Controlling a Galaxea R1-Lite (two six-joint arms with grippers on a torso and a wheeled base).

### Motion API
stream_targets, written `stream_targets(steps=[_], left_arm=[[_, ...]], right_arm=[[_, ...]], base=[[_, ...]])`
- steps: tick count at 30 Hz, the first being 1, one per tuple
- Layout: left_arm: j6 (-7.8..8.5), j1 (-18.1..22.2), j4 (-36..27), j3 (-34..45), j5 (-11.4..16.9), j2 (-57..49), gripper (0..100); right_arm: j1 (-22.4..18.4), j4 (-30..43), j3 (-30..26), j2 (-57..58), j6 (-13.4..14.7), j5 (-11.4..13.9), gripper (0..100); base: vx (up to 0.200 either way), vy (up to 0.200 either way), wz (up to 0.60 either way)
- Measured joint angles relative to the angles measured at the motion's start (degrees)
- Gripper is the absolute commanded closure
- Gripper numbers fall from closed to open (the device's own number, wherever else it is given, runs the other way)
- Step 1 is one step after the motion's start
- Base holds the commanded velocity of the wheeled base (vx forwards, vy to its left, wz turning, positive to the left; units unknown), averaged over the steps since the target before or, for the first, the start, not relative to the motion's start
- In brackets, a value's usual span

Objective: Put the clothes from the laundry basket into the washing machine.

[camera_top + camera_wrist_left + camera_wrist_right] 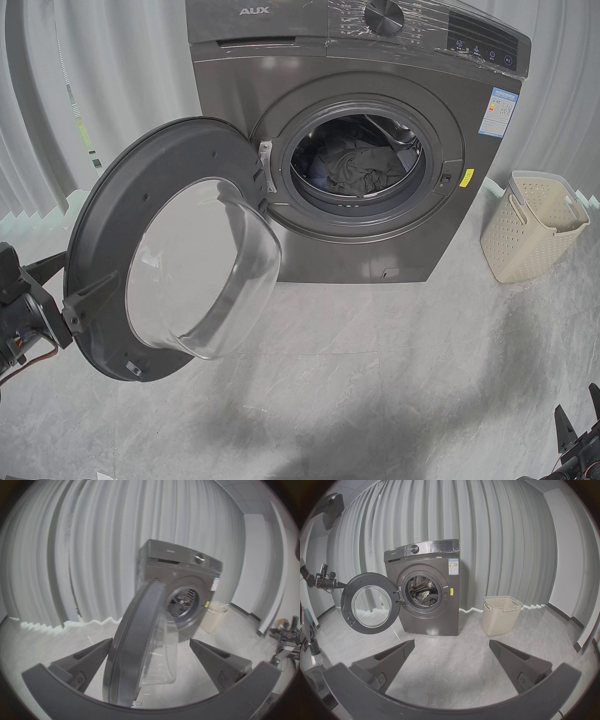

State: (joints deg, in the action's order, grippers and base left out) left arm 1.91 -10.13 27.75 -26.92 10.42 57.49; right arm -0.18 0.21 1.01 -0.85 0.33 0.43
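- Left gripper point(87, 275), in your head view, sits at the 8 o'clock rim of the open door point(106, 206), with one spread finger on each side of it. The right gripper point(576, 403), at the picture's 5 o'clock, is spread and holds nothing.
- Dark grey clothes point(356, 165) lie crumpled in the washing machine point(325, 250) drum. The cream laundry basket point(531, 231) stands at the machine's 3 o'clock.
- Left wrist view: you see wide fingers point(87, 658) straddling the door's edge. Contact cannot be told.
- Right wrist view: fingers point(515, 664) are wide apart with bare floor between them.
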Motion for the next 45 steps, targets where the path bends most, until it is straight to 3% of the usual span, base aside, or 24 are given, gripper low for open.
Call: stream_targets(steps=[7,14,19,27,32,35,45], left_arm=[[-0.04,-11.45,-2.95,1.29,-0.46,-4.44,0],[-0.5,-13.37,-4.32,2.28,-1.51,-8.62,0],[-1.21,-11.39,-4.18,2.08,-2.62,-10.42,0],[-1.27,0.43,-3.91,2.08,-3.61,-9.16,0],[-0.94,3.3,-3.06,2.12,-3.67,-5.03,0],[-0.63,1.49,-2.77,2.28,-3.58,-2.93,0],[-0.91,-13.76,-1.74,0.32,-4.62,2.82,0]], right_arm=[[0.0,0.0,0.0,-0.02,0.0,0.0,0],[0.0,-0.02,0.0,-0.02,-0.09,0.0,0],[0.0,-0.02,-0.02,-0.02,-0.09,0.0,0],[0.0,-0.05,-0.02,-0.05,-0.09,0.0,0],[0.0,-0.05,-0.02,-0.07,-0.09,0.0,0],[0.0,-0.02,-0.02,-0.07,-0.09,0.0,0],[0.0,-0.02,-0.02,-0.07,-0.06,0.0,0]], base=[[0.0,0.0,0.0],[0.0,0.0,0.0],[0.0,0.0,0.0],[0.0,0.0,0.0],[0.0,0.0,0.0],[0.0,0.0,0.0],[0.0,0.0,0.0]])
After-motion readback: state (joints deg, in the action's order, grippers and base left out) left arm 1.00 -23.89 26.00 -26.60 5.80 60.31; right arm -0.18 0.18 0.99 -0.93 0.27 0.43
